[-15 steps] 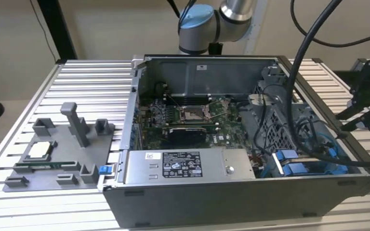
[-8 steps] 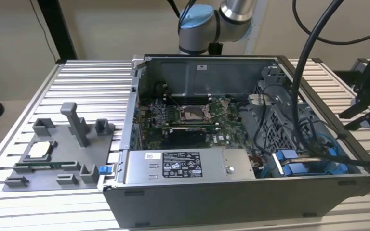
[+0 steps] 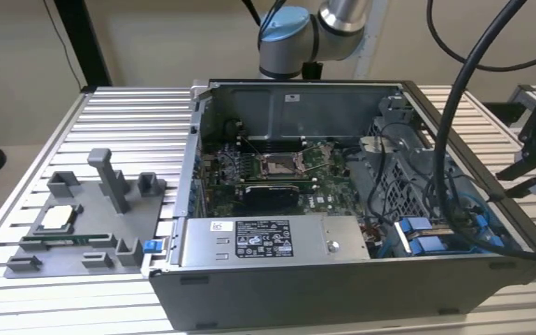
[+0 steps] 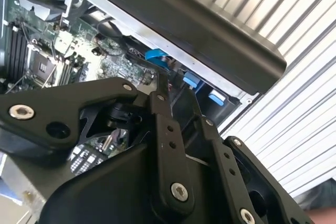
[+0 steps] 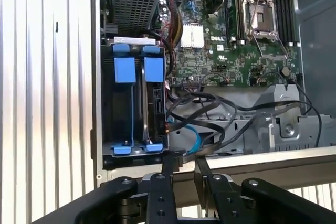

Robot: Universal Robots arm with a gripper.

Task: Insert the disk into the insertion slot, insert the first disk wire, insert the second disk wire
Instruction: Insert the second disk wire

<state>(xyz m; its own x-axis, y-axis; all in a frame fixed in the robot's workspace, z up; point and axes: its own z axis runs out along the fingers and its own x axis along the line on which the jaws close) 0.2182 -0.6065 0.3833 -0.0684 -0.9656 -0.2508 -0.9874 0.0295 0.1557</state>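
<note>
The insertion slot (image 5: pixel 107 103) is the grey bay with blue clips at the case's corner; it also appears in the exterior view (image 3: pixel 400 236). Two blue carrier tabs (image 5: pixel 154 69) stand side by side in it. A disk (image 5: pixel 156 103) appears to sit upright in the bay compartment nearer the motherboard, with its connector edge facing the wires. A loose blue wire (image 5: pixel 192 135) and black wires lie beside the bay. My gripper (image 5: pixel 185 165) hovers outside the case wall (image 3: pixel 507 185), open, fingers a little apart with nothing between them. The blue wire (image 4: pixel 156 56) shows past one fingertip (image 4: pixel 160 85).
The open grey computer case (image 3: pixel 324 286) lies on a ribbed aluminium table (image 3: pixel 128 132). Inside are the motherboard (image 3: pixel 268 174) and a labelled power supply box (image 3: pixel 268 241). A grey fixture (image 3: pixel 82 223) with small parts sits at the exterior view's left. Thick black cables (image 3: pixel 454 139) hang over the case.
</note>
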